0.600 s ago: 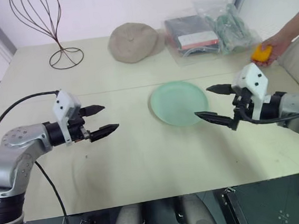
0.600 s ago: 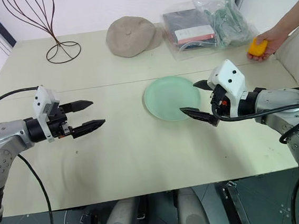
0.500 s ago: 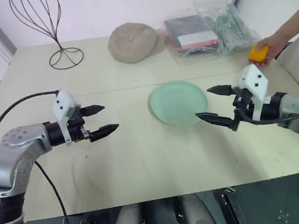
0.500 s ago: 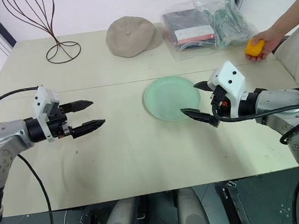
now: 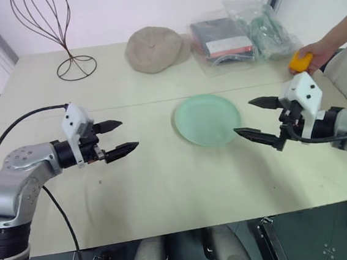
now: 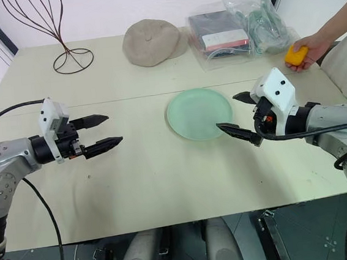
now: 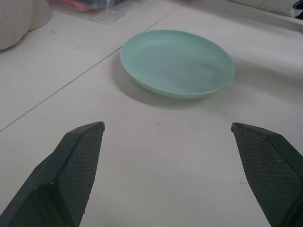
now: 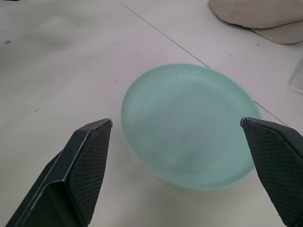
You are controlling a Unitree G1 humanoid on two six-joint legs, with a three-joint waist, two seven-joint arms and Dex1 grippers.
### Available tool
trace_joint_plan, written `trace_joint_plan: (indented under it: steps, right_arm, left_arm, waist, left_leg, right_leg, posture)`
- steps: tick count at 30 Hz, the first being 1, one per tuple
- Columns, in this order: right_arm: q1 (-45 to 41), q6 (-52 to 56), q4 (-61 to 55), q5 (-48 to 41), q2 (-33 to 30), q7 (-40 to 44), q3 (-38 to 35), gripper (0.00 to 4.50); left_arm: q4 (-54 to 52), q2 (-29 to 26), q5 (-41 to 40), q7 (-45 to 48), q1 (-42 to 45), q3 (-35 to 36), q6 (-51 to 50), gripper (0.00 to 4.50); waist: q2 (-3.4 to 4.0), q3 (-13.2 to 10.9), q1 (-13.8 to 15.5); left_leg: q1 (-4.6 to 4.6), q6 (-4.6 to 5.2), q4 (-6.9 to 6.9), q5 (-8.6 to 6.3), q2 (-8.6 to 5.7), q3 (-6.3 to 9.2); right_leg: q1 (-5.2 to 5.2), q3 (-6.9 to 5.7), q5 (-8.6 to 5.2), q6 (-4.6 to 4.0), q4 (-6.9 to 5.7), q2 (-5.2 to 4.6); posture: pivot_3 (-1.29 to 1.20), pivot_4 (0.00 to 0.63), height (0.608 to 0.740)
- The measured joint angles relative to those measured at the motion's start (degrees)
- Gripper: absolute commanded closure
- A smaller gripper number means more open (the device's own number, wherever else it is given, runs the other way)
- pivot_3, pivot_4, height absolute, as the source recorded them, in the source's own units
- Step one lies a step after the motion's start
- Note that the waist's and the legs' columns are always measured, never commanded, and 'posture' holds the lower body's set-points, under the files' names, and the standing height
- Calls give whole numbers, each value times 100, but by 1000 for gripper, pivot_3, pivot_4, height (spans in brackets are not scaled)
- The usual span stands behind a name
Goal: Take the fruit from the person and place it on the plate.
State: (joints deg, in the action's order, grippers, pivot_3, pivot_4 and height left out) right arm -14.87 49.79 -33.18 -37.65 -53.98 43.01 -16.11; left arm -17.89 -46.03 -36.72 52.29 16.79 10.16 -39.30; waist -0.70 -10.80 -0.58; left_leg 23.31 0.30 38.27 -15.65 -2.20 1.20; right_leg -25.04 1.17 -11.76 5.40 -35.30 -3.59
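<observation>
Fruit Was Waiting at the Far Right Edge

Fruit (image 6: 296,55) sat in the person's hand (image 6: 311,48), out by the far right edge of the table (image 6: 166,180). It was small and yellow-orange. The hand held it just above the table, past the clear bags (image 6: 237,28).

The plate (image 6: 199,113) lay flat in the middle of the table. It was pale green and had nothing on it.

The right gripper (image 6: 237,113) hung just beside the plate, on the plate's right side. Its two black fingers were spread wide with nothing between them. It pointed toward the plate, not toward the fruit, and the fruit was well apart from it, farther back and more to the right.

The left gripper (image 6: 100,131) hung over the left part of the table, well apart from the plate. Its fingers were spread wide too, and it held nothing.

The step in hand looked like reaching for the fruit, and the right gripper was the nearer one. To do it well, that arm could stay where it was, and the left arm would need to turn toward the fruit as the person brought it over. The fingers should stay wide until the fruit sat between them. They should close softly, since the fruit is round and could slip or roll. The fingers should also stay off the person's hand.

A cap (image 6: 151,41) and a wire stand (image 6: 46,25) sat at the back, out of the way.
</observation>
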Motion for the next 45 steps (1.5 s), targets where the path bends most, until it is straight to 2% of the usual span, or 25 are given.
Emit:
trace_joint_plan:
  steps: [34, 39, 45]
  right_arm:
    - [54, 24, -56, -100, 10, -227, 0, 51]
    - [60, 24, -101, -146, 24, -251, 0, 51]
    - [58, 22, -101, -161, 32, -268, 6, 51]
  left_arm:
    - [198, 194, 152, -105, 251, -41, 117, 0]
    - [234, 578, 435, -796, 476, -10, 320, 0]
    - [227, 1260, 1327, -2136, 420, 17, 1049, 0]
  waist:
    - [0, 0, 3]
    - [-2, 2, 13]
    - [-4, 3, 13]
  left_leg:
    - [-5, 0, 3, 0, 0, 1]
    - [-7, 0, 5, 0, -1, 1]
    - [-11, 0, 4, 0, -1, 1]
  right_leg:
    - [7, -1, 0, 0, 0, 2]
    - [12, -1, 1, 2, 0, 0]
    - [14, 1, 1, 2, -1, -1]
  posture:
    - [0, 150, 740]
    - [0, 150, 740]
    - [0, 150, 740]
